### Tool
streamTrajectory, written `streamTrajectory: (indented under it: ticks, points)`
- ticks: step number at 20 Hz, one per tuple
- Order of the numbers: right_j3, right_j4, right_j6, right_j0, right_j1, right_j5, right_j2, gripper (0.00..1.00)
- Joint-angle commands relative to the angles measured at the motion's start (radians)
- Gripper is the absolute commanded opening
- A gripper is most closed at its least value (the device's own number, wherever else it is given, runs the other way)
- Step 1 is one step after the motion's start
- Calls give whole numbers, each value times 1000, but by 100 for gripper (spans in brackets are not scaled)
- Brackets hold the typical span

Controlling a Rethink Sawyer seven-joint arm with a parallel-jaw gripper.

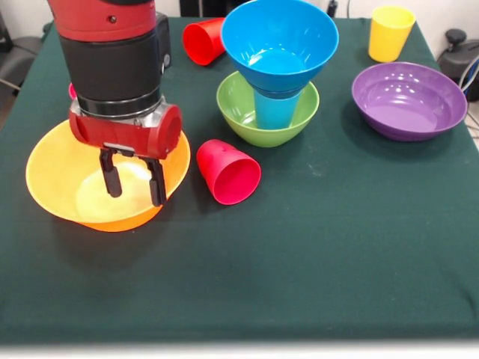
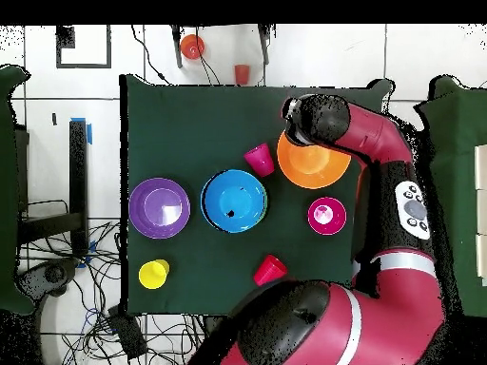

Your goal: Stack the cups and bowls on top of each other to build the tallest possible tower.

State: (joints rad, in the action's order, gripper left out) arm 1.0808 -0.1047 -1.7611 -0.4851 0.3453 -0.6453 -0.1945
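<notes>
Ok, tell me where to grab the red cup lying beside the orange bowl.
Take the red cup across its tapered side wall, coming straight down from above. It lies on its side, open mouth facing the camera, so the rim is not exposed upward.

Arm lowered, gripper (image 1: 134,182) pointing straight down.
The red and black arm (image 2: 385,157) bends round from its base and drops vertically; its two black fingers (image 1: 111,176) hang parallel, parted by a clear gap, nothing between them.

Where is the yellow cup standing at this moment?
In the front view the yellow cup stands upright at the table's far right corner, just behind the purple bowl. In the overhead view it is at lower left, below that bowl.
</notes>
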Motion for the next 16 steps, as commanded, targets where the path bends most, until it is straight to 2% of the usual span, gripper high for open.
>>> streamTrajectory:
  ticks: [1, 3, 7, 16]
  points:
    - [36, -46, 25, 0, -55, -56, -20, 100]
    - [32, -43, 27, 2, -55, -63, -24, 100]
    - [41, -32, 12, -4, -63, -18, -42, 100]
    - [40, -33, 34, -7, -63, -58, -41, 100]
